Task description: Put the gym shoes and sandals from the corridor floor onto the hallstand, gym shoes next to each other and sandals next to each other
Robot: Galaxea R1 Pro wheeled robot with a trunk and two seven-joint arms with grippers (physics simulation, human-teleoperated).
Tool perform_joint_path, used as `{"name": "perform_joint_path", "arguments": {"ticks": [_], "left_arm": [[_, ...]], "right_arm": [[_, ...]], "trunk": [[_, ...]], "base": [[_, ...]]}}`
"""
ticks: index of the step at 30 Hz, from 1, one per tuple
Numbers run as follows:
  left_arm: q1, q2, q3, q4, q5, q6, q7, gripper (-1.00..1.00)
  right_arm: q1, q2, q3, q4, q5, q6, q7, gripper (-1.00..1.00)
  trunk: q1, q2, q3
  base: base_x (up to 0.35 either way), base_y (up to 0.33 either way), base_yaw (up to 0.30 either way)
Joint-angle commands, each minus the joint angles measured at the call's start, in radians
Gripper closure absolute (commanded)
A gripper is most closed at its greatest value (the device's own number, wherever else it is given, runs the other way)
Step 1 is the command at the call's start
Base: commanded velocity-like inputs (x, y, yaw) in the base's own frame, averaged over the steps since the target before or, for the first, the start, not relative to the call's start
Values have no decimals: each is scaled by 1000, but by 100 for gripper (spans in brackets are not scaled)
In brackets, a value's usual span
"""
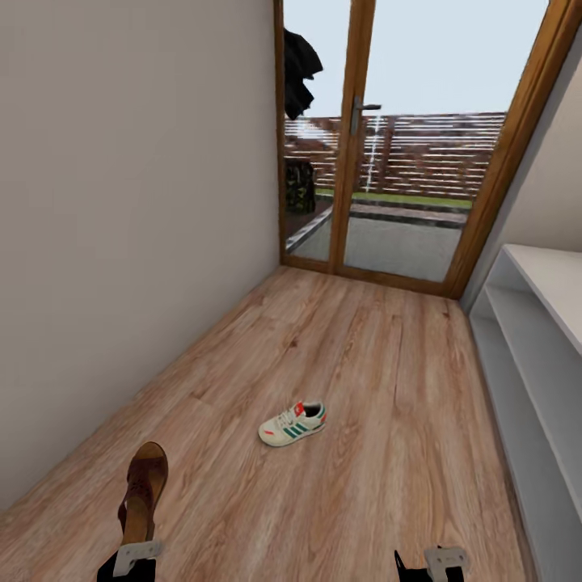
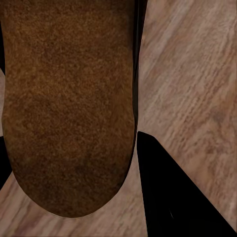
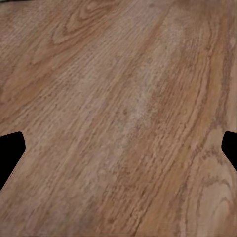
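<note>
We find one sandal [image 1: 144, 493] at the lower left of the head view, its heel end at the left gripper [image 1: 136, 554], which sits at the bottom edge of the frame. In the left wrist view the sandal's brown sole [image 2: 69, 103] lies against one dark finger [image 2: 173, 197], so we judge that gripper clamped on the sandal, though the second finger is barely visible and the contact is not fully confirmed. The sandal's long axis runs up the frame, away from the robot. The right gripper [image 1: 432, 562] is at the lower right edge; its wrist view shows the two fingertips [image 3: 10, 148] spread wide over bare corridor floor [image 3: 123, 113], holding nothing. One gym shoe [image 1: 293, 423] rests on the floor just below centre frame, toe pointing lower left, long axis slanted up toward the right. It lies ahead of both grippers and somewhat nearer the free right one. The hallstand [image 1: 533, 356] runs along the right edge of the frame, on the right arm's side. No shoes are seen on the visible part of its shelves.
</note>
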Motion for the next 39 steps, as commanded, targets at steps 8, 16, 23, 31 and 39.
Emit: {"name": "perform_joint_path", "arguments": {"ticks": [8,16,23,31,39], "left_arm": [[-1,0,0,1,5,-3,-2,100],[-1,0,0,1,6,-3,-2,100],[-1,0,0,1,6,-3,-2,100],[4,-1,0,0,9,0,-1,100],[4,-3,1,-1,31,0,2,100]], "right_arm": [[0,1,-6,1,10,-3,1,-100],[0,-1,-5,2,13,-3,5,-100],[0,0,-5,0,12,-4,4,-100],[0,2,-6,-1,10,-5,2,-100],[0,3,-9,-5,6,-5,-2,-100]], "trunk": [[0,0,-1],[0,0,-1],[0,0,-1],[0,0,-1],[0,0,-2]], "base": [[236,-167,234],[199,-167,33],[25,-83,1],[1,-3,0],[0,0,48]]}}
